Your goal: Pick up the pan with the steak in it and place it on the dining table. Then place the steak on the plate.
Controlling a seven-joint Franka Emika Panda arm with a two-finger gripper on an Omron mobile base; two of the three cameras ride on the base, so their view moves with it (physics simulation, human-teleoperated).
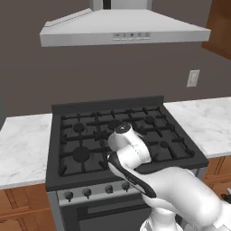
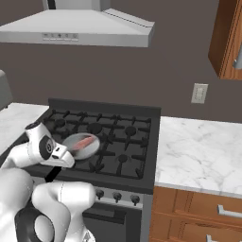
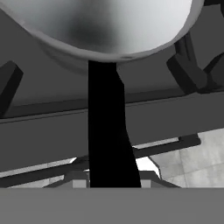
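Observation:
The grey pan (image 2: 87,150) sits at the front middle of the stove (image 2: 127,142), with the pinkish steak (image 2: 82,142) lying in its bowl. Its black handle (image 2: 51,176) points toward the stove's front edge. In the hand view the pan's bowl (image 3: 109,26) is close at the top, and the handle (image 3: 107,131) runs straight down into my gripper (image 3: 113,180). The dark fingertips lie against the handle's sides, shut on it. In the left base view my arm hides the pan. The dining table and the plate are out of view.
Black burner grates (image 1: 149,126) cover the stove top, with knobs (image 1: 86,193) along its front. White marble counter (image 2: 198,151) lies to the right and more counter (image 1: 22,149) to the left. A range hood (image 1: 122,29) hangs above. A wooden wall cabinet (image 2: 229,38) is at upper right.

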